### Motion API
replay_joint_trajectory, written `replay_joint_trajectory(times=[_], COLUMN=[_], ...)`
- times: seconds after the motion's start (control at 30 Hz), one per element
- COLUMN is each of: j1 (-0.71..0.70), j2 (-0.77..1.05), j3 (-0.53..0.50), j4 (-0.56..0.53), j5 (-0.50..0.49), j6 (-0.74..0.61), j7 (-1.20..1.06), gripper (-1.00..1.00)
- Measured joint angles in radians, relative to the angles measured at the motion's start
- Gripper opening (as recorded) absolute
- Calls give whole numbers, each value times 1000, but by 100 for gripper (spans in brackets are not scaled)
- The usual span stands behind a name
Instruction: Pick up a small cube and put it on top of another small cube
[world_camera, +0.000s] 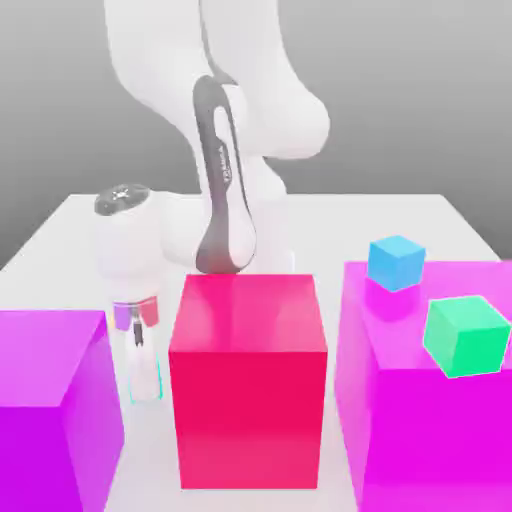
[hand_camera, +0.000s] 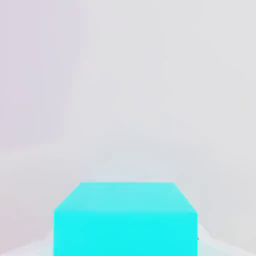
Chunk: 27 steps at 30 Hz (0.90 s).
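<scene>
The robot arm's two-finger gripper (world_camera: 144, 385) points straight down at the white worktop (world_camera: 300, 225), its fingers drawn in tight on the tiny glossy cyan-turquoise cube (hand_camera: 125, 220), which sits low between them in the narrow lane between the large magenta block (world_camera: 45, 400) at the exterior view's left and the tall crimson block (world_camera: 248, 380) at centre. Seen from the hand, the cube lies close beneath the camera, on the pale worktop. The pinch looks to catch so little of the cube that it could slip or twist out on the lift, and a sideways swing in this tight lane could knock the fingers against the crimson block. The target, a small plain sky-blue cube (world_camera: 397, 262), rests well apart atop the broad magenta platform (world_camera: 400, 420) at the exterior view's right, near a larger mint-green cube (world_camera: 467, 335).
</scene>
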Motion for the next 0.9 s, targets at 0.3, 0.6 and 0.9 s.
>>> replay_joint_trajectory(times=[0.3,0.6,0.9], j1=[25,58,189], j2=[-253,-369,-516], j3=[3,3,136], j4=[-3,131,303], j5=[-40,-8,-80], j6=[-268,-580,-881], j7=[13,-97,-216], gripper=[-100,-100,-100])
